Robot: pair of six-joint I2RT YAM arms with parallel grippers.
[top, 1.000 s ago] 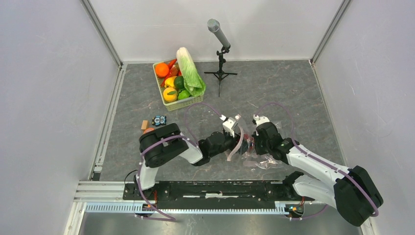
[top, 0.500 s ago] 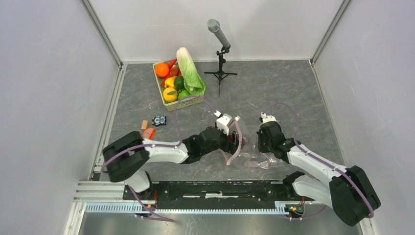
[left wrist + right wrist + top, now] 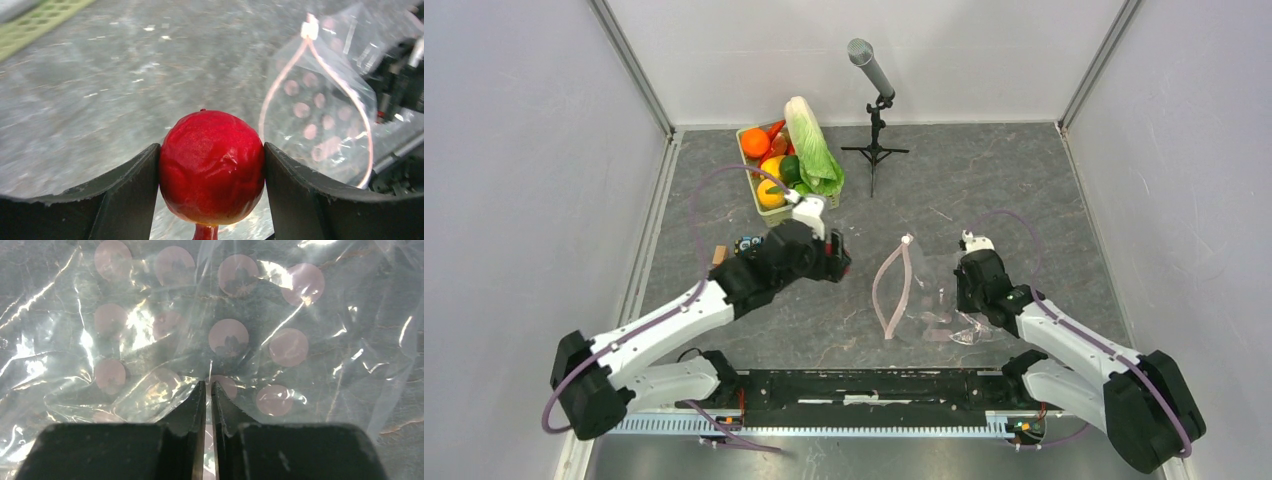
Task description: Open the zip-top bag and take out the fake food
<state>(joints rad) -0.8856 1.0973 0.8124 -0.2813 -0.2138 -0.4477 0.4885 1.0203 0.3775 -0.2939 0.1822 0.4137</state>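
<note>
Left claw (image 3: 836,262) is clamping the red piece (image 3: 212,167) between both fingers, with the fruit filling the gap from one pad to the other. It is sitting just left of centre in the overhead view, over the grey desk (image 3: 1024,190). Just above it in the frame, the green basket (image 3: 809,210) is holding the orange (image 3: 755,143), the yellow peppers (image 3: 771,190), the dark green fruit (image 3: 791,168) and the long cabbage (image 3: 812,145). A microphone stand (image 3: 874,150) is standing to the right of the basket. Right of centre, the zip-top bag (image 3: 934,300) is lying on the desk, its pink zip strip (image 3: 892,290) standing up in an open loop that is facing the left claw, well apart from it. At the bag's right side, the right claw (image 3: 209,390) is pressing down on the dotted film, its fingers pinched almost together on a crease of the plastic.
</note>
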